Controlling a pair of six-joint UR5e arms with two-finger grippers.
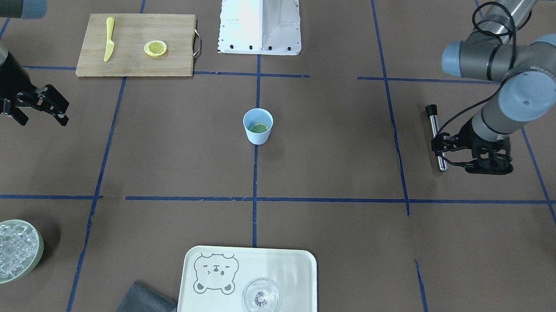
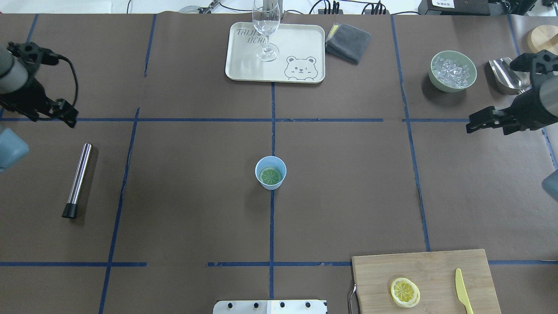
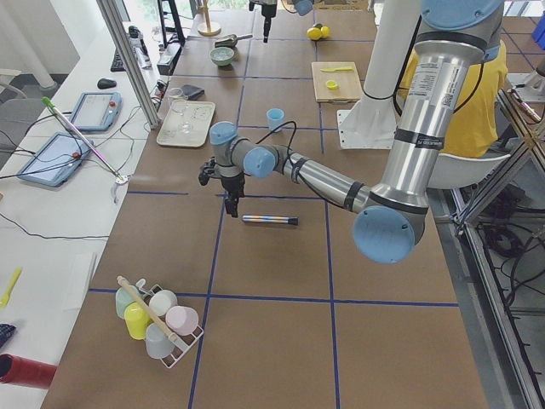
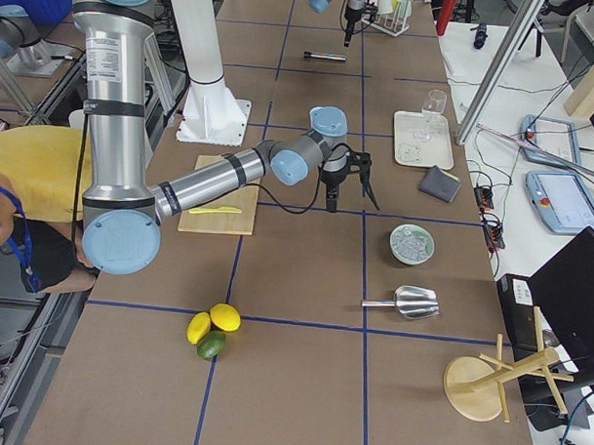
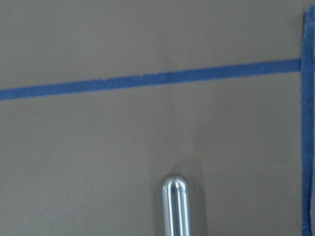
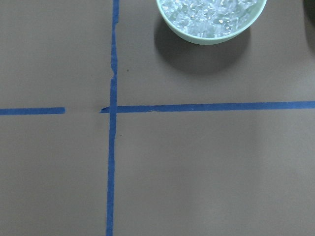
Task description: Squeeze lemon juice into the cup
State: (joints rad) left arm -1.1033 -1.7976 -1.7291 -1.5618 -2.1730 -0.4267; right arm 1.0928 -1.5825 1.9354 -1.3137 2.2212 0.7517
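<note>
Nearest you in the overhead view, a wooden cutting board (image 2: 436, 266) carries a lemon slice (image 2: 405, 291) and a yellow knife (image 2: 463, 291). Mid-table, a lime slice (image 2: 270, 175) lies flat inside the light-blue cup (image 2: 269, 186), well apart from both grippers. A steel rod (image 2: 79, 176) lies at left, near the left gripper (image 2: 69, 117). That gripper is fully open, and it holds nothing. The right gripper (image 2: 474, 122) hangs spread and empty near a bowl of ice (image 2: 451, 88). Farthest, a bear-printed tray (image 2: 244, 65) bears a wine glass (image 2: 266, 19). The tray's lettering, partly hidden, shows "BEA".
</note>
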